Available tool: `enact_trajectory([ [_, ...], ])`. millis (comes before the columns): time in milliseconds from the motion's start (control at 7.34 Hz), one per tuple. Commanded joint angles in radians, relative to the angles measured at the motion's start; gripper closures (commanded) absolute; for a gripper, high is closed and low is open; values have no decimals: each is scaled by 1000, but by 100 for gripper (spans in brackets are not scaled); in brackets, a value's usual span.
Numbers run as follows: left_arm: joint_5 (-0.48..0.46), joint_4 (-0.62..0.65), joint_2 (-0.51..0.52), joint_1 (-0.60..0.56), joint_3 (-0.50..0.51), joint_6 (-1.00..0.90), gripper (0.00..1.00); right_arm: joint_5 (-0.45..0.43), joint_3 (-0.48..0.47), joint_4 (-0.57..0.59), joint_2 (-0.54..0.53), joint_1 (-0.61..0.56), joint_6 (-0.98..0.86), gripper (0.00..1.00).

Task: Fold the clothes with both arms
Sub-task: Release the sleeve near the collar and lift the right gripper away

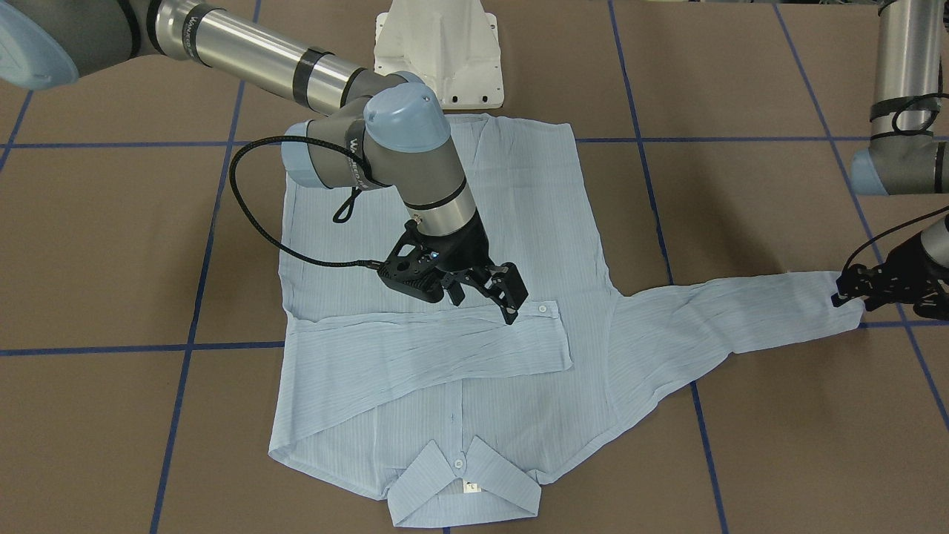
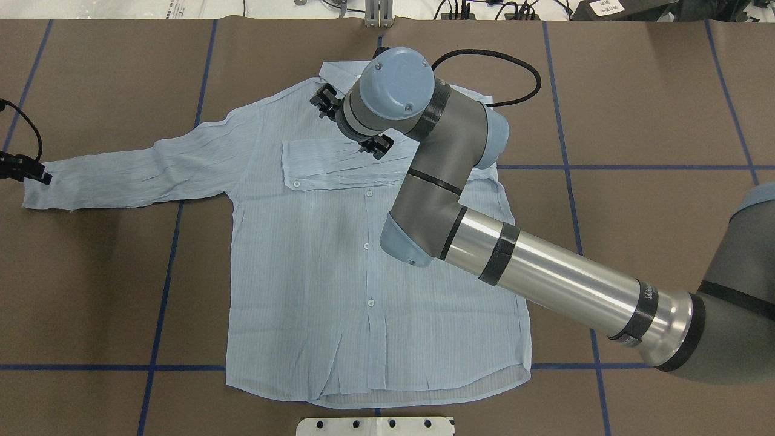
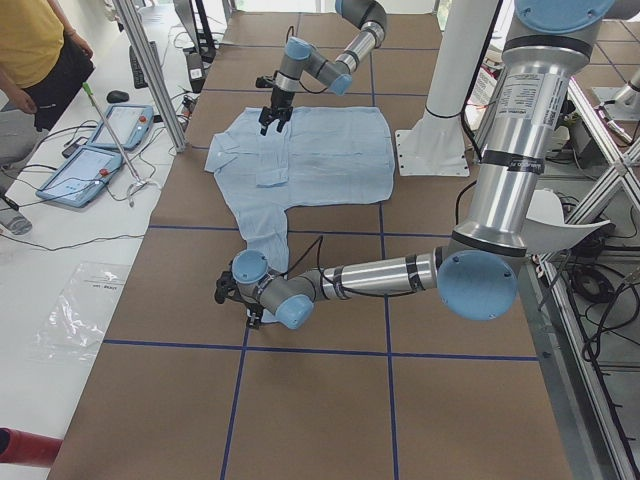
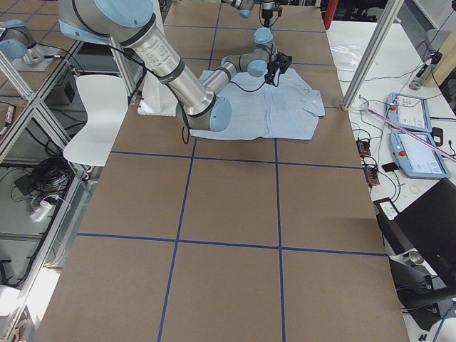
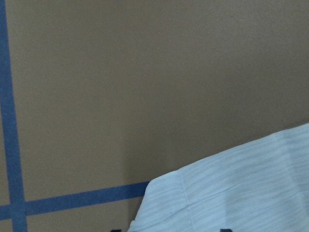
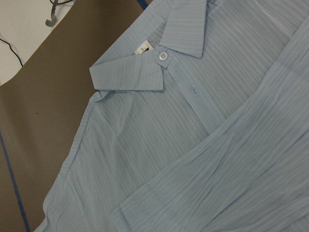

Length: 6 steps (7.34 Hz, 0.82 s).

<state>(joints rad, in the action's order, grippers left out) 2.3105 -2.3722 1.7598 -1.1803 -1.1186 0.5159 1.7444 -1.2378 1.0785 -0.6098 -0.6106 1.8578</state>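
The pale blue striped shirt (image 1: 534,193) lies flat on the brown table, buttoned front up, with its collar (image 1: 460,482) on the side away from the robot. One sleeve (image 1: 415,345) is folded across the chest. The other sleeve (image 1: 726,311) stretches out sideways. My right gripper (image 1: 483,305) hovers open and empty just above the folded sleeve's cuff, and its wrist view shows the collar (image 6: 140,72). My left gripper (image 1: 845,297) is low at the outstretched sleeve's cuff (image 5: 231,193), with its jaws apart. It also shows in the overhead view (image 2: 36,174).
The white pedestal base (image 1: 437,52) stands just beyond the shirt's hem. Blue tape lines (image 1: 200,297) cross the brown table. A person (image 3: 35,50) and two tablets (image 3: 100,150) are beside the table on the collar side.
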Motion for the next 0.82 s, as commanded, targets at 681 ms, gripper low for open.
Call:
enact_trajectory([
  [681, 116, 60, 105, 2, -226, 409, 100, 263, -311, 9, -386, -248, -169, 0],
])
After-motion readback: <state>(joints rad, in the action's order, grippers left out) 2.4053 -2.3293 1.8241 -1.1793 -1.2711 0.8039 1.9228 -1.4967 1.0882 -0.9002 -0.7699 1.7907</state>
